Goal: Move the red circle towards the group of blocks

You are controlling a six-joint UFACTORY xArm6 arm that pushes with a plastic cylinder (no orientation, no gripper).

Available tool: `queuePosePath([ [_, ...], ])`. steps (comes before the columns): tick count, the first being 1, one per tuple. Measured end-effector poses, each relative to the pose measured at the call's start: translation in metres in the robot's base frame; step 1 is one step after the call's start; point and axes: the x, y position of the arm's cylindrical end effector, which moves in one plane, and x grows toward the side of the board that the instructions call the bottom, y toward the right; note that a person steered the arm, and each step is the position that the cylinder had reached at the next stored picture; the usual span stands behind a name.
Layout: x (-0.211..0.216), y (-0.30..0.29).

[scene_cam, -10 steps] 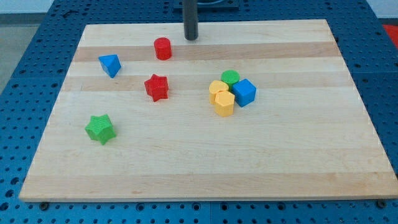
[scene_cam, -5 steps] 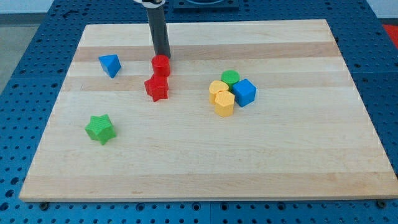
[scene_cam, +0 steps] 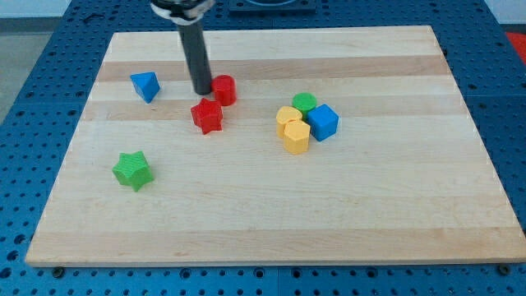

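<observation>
The red circle (scene_cam: 224,89) sits on the wooden board (scene_cam: 271,205), just above and right of the red star (scene_cam: 207,116). My tip (scene_cam: 202,91) stands right at the circle's left side, touching or nearly touching it, and just above the red star. The group of blocks lies to the view's right: a green circle (scene_cam: 305,103), a blue cube (scene_cam: 323,122) and two yellow blocks (scene_cam: 293,129) packed together.
A blue triangular block (scene_cam: 145,85) lies at the view's left of my tip. A green star (scene_cam: 131,170) lies lower left. The board's top edge is close behind the rod.
My tip came down from the board's top edge to the red circle, then shifted to its left side. The red circle moved down and then right, nearer the red star.
</observation>
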Motion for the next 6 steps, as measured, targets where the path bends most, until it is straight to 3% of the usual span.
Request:
queuePosePath([
  [1, 0.005, 0.032],
  [6, 0.02, 0.055],
])
